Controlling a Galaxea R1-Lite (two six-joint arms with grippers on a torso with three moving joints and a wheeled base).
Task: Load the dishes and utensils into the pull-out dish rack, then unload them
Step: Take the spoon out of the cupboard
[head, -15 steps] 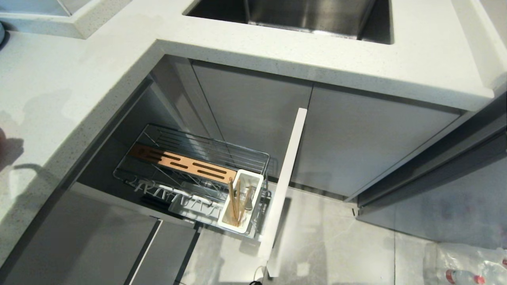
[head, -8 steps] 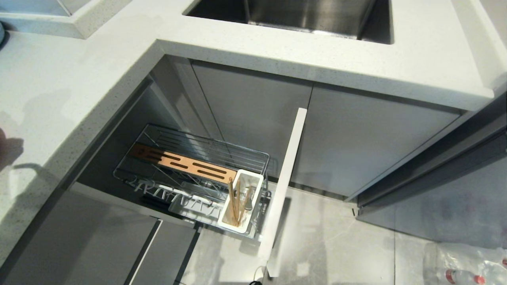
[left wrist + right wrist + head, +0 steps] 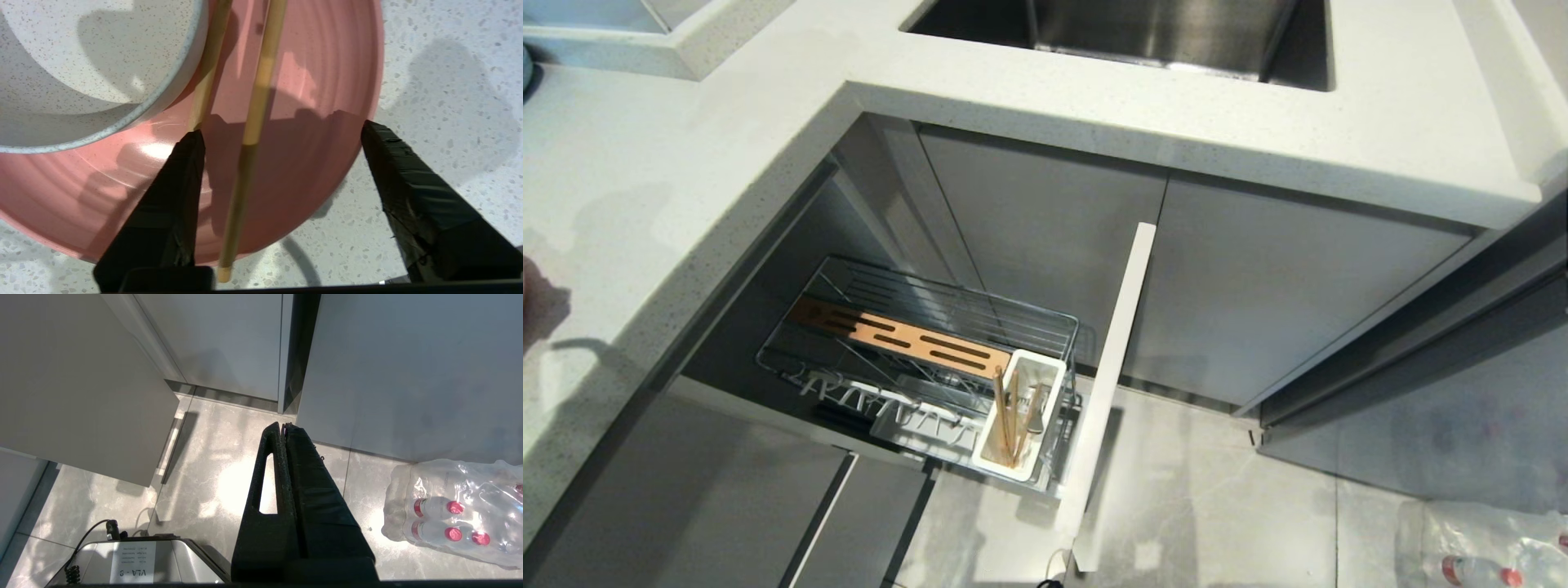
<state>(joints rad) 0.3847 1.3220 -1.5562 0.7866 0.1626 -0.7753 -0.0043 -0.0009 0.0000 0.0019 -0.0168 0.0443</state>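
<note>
Against the earlier head pictures, the scene is unchanged except at the far left edge, where a pinkish shape has shrunk to a sliver and the dark patch on the countertop (image 3: pixel 645 204) has changed its outline; the pull-out dish rack (image 3: pixel 915 359) and its contents are seen just as before. In the left wrist view, the left gripper (image 3: pixel 282 130) is shown released, its two black fingers (image 3: pixel 179 192) spread wide over the pink plate (image 3: pixel 318 122); nothing is clamped between them. Two chopsticks (image 3: pixel 253 122) lie across the plate, one running free between the fingers, the other ending at the tip of one finger, where contact cannot be judged. The cream-white bowl (image 3: pixel 94 61) is seated on the plate, beside the chopsticks. Plate and bowl rest on the speckled pale countertop, one chopstick end jutting past the plate's rim. In the head view the rack is drawn out below the counter, fixed to a pale drawer front (image 3: pixel 1111 384); a brown slotted strip (image 3: pixel 898 335) crosses the wire basket, and wooden sticks stand upright in the white cutlery box (image 3: pixel 1021 412). A steel sink (image 3: pixel 1143 33) is set in the counter behind. The right gripper (image 3: pixel 284 428) is shown clenched and empty, hanging above the grey tiled floor (image 3: pixel 204 457), with cabinet fronts ahead of it and a wrapped pack of bottles (image 3: pixel 453 510) to one side. Open floor lies beside the drawer front.
</note>
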